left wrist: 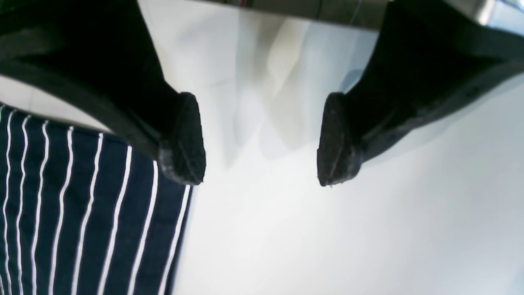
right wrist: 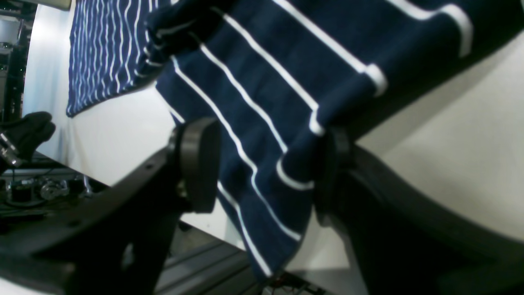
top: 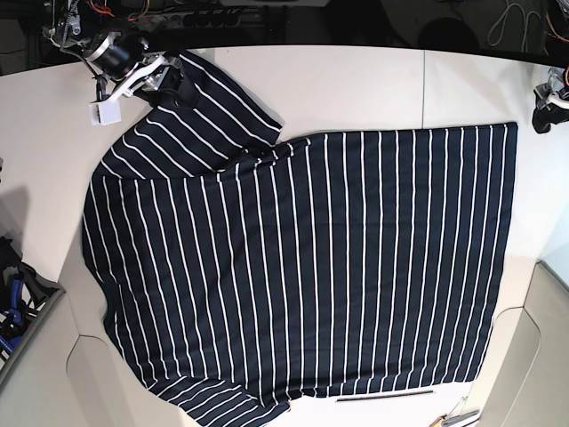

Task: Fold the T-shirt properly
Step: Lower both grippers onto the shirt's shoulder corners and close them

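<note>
The T-shirt (top: 311, 267), dark navy with thin white stripes, lies spread flat on the white table (top: 356, 84). My right gripper (top: 173, 84) is at the far left corner, at the end of one sleeve. In the right wrist view the sleeve cloth (right wrist: 266, 123) passes between its fingers (right wrist: 196, 164), which stand wide apart, so the right gripper (right wrist: 264, 170) is open around it. My left gripper (top: 544, 111) is at the far right, just beside the shirt's corner. In the left wrist view the left gripper (left wrist: 262, 141) is open and empty over bare table, with the shirt's edge (left wrist: 82, 213) at lower left.
A small white block is fixed to the right arm. Cables and hardware (top: 178, 13) run along the back edge. Blue tools (top: 11, 311) lie off the table's left side. The table's front edge has notched corners (top: 542, 338).
</note>
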Controlling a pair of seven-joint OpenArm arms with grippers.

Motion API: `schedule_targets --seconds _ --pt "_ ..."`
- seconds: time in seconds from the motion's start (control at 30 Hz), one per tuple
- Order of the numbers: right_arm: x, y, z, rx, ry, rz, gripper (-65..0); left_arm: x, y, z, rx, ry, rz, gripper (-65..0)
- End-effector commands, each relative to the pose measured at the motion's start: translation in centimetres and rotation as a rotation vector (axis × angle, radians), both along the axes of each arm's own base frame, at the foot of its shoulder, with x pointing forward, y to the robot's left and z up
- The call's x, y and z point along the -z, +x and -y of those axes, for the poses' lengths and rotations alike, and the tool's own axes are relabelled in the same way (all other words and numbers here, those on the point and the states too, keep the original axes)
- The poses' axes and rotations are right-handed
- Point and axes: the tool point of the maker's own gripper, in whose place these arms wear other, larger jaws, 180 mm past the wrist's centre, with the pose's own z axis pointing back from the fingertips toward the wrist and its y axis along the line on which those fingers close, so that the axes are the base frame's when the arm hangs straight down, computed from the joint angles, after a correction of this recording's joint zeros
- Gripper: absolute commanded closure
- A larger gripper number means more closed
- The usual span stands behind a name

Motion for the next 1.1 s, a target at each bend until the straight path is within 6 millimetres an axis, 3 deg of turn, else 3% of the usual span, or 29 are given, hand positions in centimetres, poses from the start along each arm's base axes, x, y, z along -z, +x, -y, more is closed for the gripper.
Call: schedule_targets --seconds 0.0,0.2,0.5,0.6,0.83,1.07 --pt "0.0 -0.1 0.1 -0.009 -0.014 -0.003 -34.3 -1.2 1.2 -0.8 0.01 0.021 0.036 -45.6" --pt "0.1 -0.2 0.2 -0.012 -0.024 -0.003 -34.3 0.2 3.1 -0.7 0.01 -0.004 0.021 -45.6" --pt "0.1 -0.1 0.2 -0.01 -0.023 -0.001 -34.3 4.3 3.8 1.8 0.063 -0.054 -0.062 -45.6" --pt "0.1 -0.1 0.2 -0.01 -0.023 -0.001 -34.3 4.8 3.3 2.3 0.08 -0.069 -0.099 -45.6" --pt "0.1 -0.1 0.2 -0.01 -0.023 -0.001 -34.3 5.5 1.5 5.4 0.209 -0.188 -0.176 -45.6" --pt "0.1 -0.1 0.2 -0.01 -0.024 -0.001 -34.3 5.7 -0.5 6.1 0.243 -0.199 -0.218 -45.5"
